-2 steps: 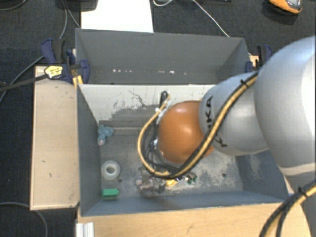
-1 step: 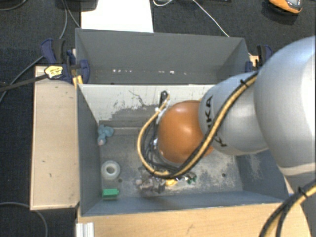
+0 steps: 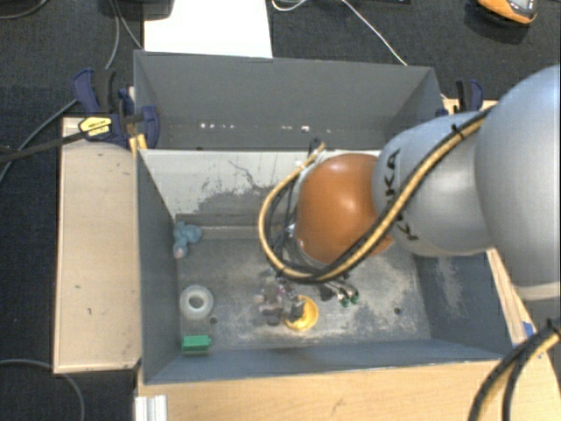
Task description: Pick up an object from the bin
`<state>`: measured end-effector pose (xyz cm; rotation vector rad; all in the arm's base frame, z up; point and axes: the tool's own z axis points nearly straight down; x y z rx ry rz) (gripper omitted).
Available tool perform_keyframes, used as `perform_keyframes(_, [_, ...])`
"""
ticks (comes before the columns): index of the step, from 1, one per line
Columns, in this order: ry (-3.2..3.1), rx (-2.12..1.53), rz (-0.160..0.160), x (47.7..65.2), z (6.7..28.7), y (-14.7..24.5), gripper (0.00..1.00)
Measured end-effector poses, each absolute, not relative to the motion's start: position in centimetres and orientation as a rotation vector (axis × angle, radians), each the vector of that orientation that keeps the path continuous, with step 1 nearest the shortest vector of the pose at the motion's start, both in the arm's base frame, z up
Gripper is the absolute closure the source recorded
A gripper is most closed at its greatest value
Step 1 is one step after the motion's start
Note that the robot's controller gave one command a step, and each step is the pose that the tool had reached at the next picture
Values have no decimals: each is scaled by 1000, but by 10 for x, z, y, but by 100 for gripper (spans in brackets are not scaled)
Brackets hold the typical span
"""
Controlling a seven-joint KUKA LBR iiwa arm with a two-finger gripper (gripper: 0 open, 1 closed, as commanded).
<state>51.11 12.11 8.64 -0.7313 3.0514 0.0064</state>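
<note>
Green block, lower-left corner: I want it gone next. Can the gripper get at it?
Probably yes: nothing lies on the green block, though the bin's wall right beside it may crowd the gripper.

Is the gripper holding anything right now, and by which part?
Cannot tell. The gripper sits low by a yellow round thing near the bin's front wall; no hold is visible.

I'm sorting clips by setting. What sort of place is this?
Most likely a robotics lab test cell: an industrial robot arm reaches into a grey metal bin holding a few small odds, like a white roll and a green block, with cables trailing over the dark floor.
</note>
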Motion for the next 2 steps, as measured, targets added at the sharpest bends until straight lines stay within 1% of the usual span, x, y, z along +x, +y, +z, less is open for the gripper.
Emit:
perform_keyframes(1, [3052,-729,7,511,86,121,100])
perform_keyframes(2, [3047,-736,7,526,224,116,100])
